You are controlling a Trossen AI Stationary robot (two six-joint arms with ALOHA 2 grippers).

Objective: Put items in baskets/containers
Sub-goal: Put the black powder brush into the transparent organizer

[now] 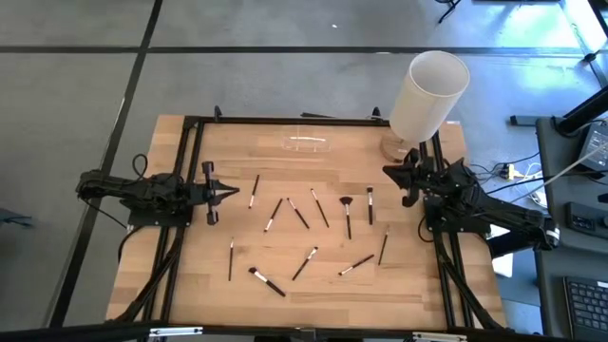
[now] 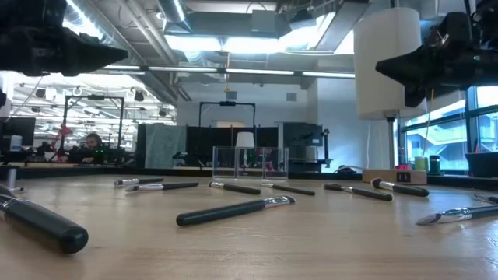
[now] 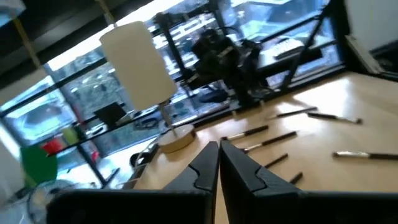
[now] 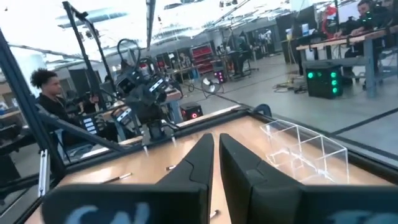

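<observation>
- High view: about a dozen makeup brushes (image 1: 300, 214) lie scattered flat across the middle of the bench (image 1: 190, 285), none yet in the clear holder (image 1: 309, 144) at the far edge
- left gripper (image 1: 228, 193) hovers at the left side, fingers together, empty; likely parked before a first pick
- right gripper (image 1: 399, 178) waits beside the white cylinder (image 1: 427, 93), fingers nearly together, holding nothing
</observation>
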